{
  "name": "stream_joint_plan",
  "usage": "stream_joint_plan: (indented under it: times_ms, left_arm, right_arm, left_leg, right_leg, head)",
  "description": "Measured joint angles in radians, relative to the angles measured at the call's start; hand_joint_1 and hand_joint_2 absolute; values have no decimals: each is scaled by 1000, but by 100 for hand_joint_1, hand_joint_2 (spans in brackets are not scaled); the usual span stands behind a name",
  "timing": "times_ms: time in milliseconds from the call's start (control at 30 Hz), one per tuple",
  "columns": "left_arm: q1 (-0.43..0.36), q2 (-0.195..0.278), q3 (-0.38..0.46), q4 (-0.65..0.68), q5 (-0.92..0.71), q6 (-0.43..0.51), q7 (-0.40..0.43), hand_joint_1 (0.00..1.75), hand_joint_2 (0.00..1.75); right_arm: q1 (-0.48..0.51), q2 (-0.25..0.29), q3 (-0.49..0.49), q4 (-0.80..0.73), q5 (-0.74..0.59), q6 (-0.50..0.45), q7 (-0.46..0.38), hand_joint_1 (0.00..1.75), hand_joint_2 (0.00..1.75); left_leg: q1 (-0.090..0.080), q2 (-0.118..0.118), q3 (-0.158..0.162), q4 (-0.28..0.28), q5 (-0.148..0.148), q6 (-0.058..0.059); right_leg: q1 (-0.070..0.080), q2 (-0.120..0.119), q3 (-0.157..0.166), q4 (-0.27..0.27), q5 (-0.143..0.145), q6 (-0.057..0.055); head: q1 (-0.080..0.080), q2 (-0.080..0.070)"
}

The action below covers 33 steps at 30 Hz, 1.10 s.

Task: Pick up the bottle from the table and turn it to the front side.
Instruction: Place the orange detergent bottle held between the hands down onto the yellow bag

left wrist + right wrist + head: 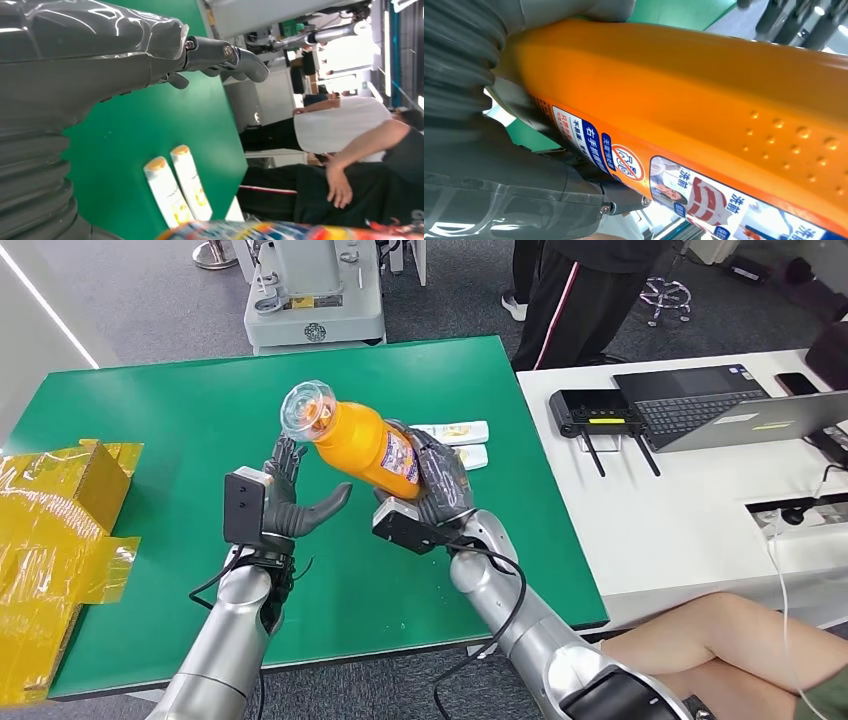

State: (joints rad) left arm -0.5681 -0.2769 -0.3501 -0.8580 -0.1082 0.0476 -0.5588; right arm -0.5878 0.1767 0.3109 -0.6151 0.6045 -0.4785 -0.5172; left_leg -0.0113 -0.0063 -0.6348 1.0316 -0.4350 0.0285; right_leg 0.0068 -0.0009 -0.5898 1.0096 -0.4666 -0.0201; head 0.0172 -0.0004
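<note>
The orange bottle (365, 445) is up off the green table (150, 420), tilted with its clear cap (305, 408) pointing up and toward the left side, label facing sideways. The right hand (440, 480) has its fingers wrapped around the lower half of it. The left hand (295, 495) sits just beside the bottle near the cap end, fingers spread, holding nothing. To the right of the bottle 2 white tubes (455, 440) lie side by side on the table. Some yellow packaging (55, 510) is on the table's left edge, and a laptop (720, 405) sits on the white desk (680, 530) next to it.
</note>
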Motion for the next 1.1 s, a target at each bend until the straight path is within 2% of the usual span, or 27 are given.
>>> stream_joint_plan:
  times_ms: [200,400,833,1100]
  left_arm:
    - [23,22,6,23,0,-1,-35,0,175]
    - [40,30,7,11,4,-5,-35,0,175]
    - [63,38,7,-113,25,13,-12,0,175]
    - [77,34,2,-217,30,-7,26,0,175]
  right_arm:
    - [18,-10,-7,-22,1,8,3,175,175]
    - [31,-16,-7,-25,0,9,4,175,175]
    - [35,-15,-6,11,-1,19,13,175,175]
    - [10,11,-6,64,2,12,21,175,175]
  left_leg:
    - [0,0,0,0,0,0]
    - [0,0,0,0,0,0]
    - [0,0,0,0,0,0]
    - [0,0,0,0,0,0]
  right_leg:
    - [0,0,0,0,0,0]
    - [0,0,0,0,0,0]
    - [0,0,0,0,0,0]
    - [0,0,0,0,0,0]
  head:
    - [0,0]
    - [0,0]
    - [0,0]
    - [0,0]
